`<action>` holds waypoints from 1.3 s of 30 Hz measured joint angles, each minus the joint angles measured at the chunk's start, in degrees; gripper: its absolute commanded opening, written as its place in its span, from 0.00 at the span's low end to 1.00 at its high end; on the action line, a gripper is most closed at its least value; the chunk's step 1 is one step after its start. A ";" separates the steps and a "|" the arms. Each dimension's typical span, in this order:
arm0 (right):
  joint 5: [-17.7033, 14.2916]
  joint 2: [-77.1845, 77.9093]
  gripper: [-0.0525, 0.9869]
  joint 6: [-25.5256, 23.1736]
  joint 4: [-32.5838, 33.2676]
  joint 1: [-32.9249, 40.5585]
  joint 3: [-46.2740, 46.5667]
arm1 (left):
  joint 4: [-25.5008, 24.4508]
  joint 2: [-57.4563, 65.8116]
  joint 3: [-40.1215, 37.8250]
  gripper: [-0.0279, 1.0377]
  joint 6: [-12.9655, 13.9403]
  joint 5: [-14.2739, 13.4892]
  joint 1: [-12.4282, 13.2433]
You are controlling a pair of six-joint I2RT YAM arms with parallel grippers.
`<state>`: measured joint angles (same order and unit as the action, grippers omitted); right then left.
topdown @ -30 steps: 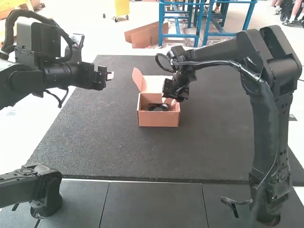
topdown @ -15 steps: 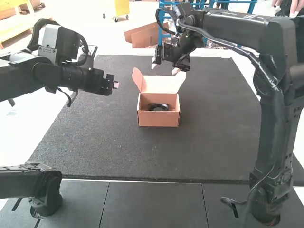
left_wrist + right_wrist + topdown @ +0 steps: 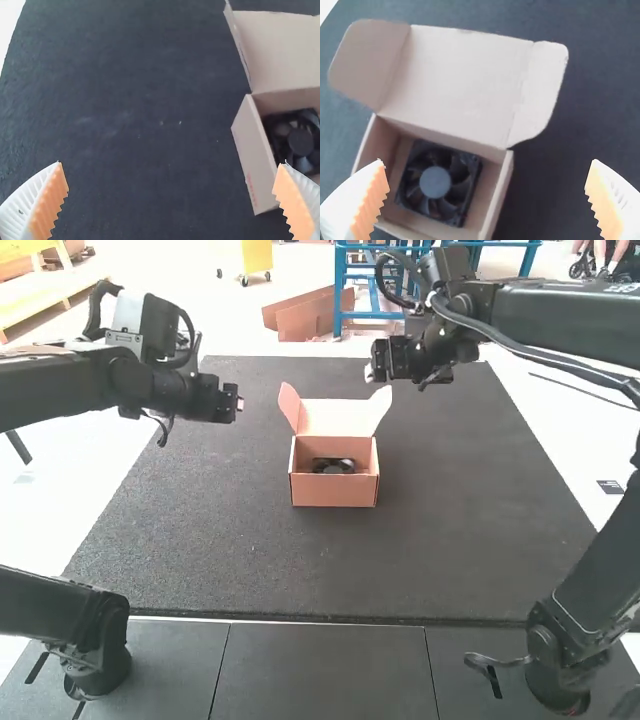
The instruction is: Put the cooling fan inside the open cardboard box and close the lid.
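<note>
A small cardboard box (image 3: 334, 471) stands in the middle of the black mat, its lid (image 3: 335, 417) raised at the far side with a flap sticking out at each end. The black cooling fan (image 3: 333, 465) lies flat inside it, seen as the fan (image 3: 439, 182) in the right wrist view and the fan (image 3: 295, 140) in the left wrist view. My right gripper (image 3: 384, 360) hangs open above and behind the lid, empty. To the left of the box, well above the mat, my left gripper (image 3: 232, 403) is open and empty.
The black mat (image 3: 200, 530) covers most of the table, with bare room around the box on every side. Grey table panels (image 3: 320, 670) run along the near edge.
My right gripper has risen out of the box, leaving the fan inside, and swung back and to the right above the lid. The left arm shifted slightly toward the box.
</note>
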<state>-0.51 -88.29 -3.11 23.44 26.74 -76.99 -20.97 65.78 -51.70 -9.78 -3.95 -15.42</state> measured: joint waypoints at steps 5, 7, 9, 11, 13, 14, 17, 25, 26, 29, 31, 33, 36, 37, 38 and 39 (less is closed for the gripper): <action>-0.76 4.83 0.92 1.66 -9.86 -1.16 9.07 | 2.97 4.74 -1.68 0.94 -1.07 -0.59 -0.02; -0.92 5.88 0.92 1.95 -12.76 -1.16 11.74 | 4.33 6.69 -2.54 0.94 -1.49 -0.79 0.00; -0.98 6.32 0.92 2.23 -13.51 -1.27 13.40 | 5.64 8.59 -3.30 0.94 -1.81 -0.90 0.00; -1.03 6.34 0.92 2.34 -14.12 -1.55 14.32 | 6.60 10.51 -3.91 0.94 -2.10 -1.18 0.00; -1.03 6.34 0.92 2.36 -14.56 -1.95 14.93 | 7.41 12.44 -4.52 0.94 -2.21 -1.51 0.00; -1.03 6.34 0.92 2.38 -14.82 -2.12 14.99 | 7.87 13.57 -4.83 0.94 -2.32 -1.70 0.00; -0.98 6.36 0.92 2.43 -16.11 -2.12 15.04 | 9.20 16.59 -5.84 0.94 -2.38 -2.19 0.00; -0.83 6.29 0.92 2.56 -17.97 -2.12 15.04 | 12.41 22.49 -9.05 0.94 -2.56 -3.21 0.00; -0.83 6.08 0.92 2.58 -18.23 -2.12 15.04 | 12.72 23.23 -9.40 0.94 -2.56 -3.39 0.00; -0.81 4.70 0.92 2.71 -18.73 -2.12 15.02 | 13.38 25.33 -10.56 0.94 -2.56 -3.65 0.00; -0.76 3.23 0.92 2.73 -19.30 -2.16 15.02 | 13.64 26.73 -11.43 0.94 -2.56 -3.82 0.00; -0.42 1.70 0.92 2.73 -19.67 -2.36 15.02 | 13.84 27.91 -12.22 0.94 -2.56 -3.85 0.04; -0.09 -0.55 0.92 2.73 -20.24 -3.06 14.19 | 14.38 29.64 -13.38 0.94 -2.58 -4.13 0.04; 0.07 -1.33 0.92 2.73 -20.63 -3.37 13.60 | 14.45 30.05 -13.73 0.94 -2.58 -4.28 0.04; 0.17 -2.01 0.92 2.73 -20.92 -3.61 13.05 | 14.62 30.53 -14.05 0.94 -2.58 -4.42 0.07; 0.26 -2.56 0.92 2.73 -21.11 -3.80 12.46 | 14.82 30.99 -14.40 0.94 -2.60 -4.63 0.11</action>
<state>-0.25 -90.85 -0.38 2.33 22.94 -64.53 -6.15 96.77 -66.11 -12.38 -8.58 -15.31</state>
